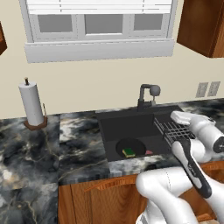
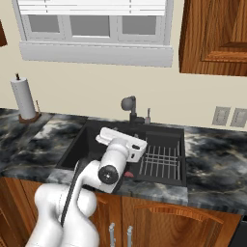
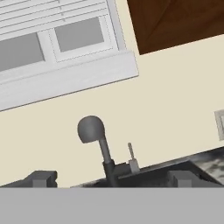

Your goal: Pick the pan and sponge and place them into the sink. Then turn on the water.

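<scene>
The sponge (image 1: 128, 152) is seen on the pan (image 1: 131, 148) in the sink (image 1: 114, 127); the rack (image 1: 174, 129) is set right, the faucet (image 1: 148, 95) behind.

White arm bent forward, gripper (image 3: 109, 179) jaws wide apart

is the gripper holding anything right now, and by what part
Nothing is held. The two-finger gripper stands open and empty, facing the dark faucet. The round matte black pan and the small yellow-green sponge already lie in the dark grey sink.
</scene>
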Tool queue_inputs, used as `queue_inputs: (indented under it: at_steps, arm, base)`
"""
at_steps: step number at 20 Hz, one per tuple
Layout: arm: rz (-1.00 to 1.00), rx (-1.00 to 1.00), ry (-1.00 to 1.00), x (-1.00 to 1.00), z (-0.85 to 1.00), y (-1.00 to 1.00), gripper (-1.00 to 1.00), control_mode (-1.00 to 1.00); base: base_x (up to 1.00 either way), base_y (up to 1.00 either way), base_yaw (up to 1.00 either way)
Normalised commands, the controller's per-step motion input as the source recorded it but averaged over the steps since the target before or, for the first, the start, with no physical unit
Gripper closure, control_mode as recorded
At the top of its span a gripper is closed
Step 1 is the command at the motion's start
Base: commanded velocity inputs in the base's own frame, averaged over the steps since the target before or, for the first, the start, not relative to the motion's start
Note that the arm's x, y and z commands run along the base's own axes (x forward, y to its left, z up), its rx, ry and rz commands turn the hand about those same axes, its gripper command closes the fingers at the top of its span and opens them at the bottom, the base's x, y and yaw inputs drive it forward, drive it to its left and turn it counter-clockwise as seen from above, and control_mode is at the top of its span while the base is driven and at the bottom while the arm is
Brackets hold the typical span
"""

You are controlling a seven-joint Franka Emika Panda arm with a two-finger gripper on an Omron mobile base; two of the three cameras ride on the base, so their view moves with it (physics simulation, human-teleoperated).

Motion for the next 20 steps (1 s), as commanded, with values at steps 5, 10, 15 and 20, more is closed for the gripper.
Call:
queue_inputs:
  at_steps: [5, 10, 15, 20]
  arm:
    - [0.07, -0.03, 0.02, -0.02, 0.21, -0.01, -1.00, -1.00]
    - [0.03, -0.03, 0.02, 0.02, 0.18, -0.04, -1.00, -1.00]
    - [0.03, -0.06, -0.01, 0.06, -0.05, 0.13, -1.00, -1.00]
    - [0.04, -0.07, -0.07, 0.16, -0.07, 0.05, -1.00, -1.00]
  base:
    - [0.00, 0.00, 0.00]
    - [0.00, 0.00, 0.00]
    - [0.00, 0.00, 0.00]
    - [0.00, 0.00, 0.00]
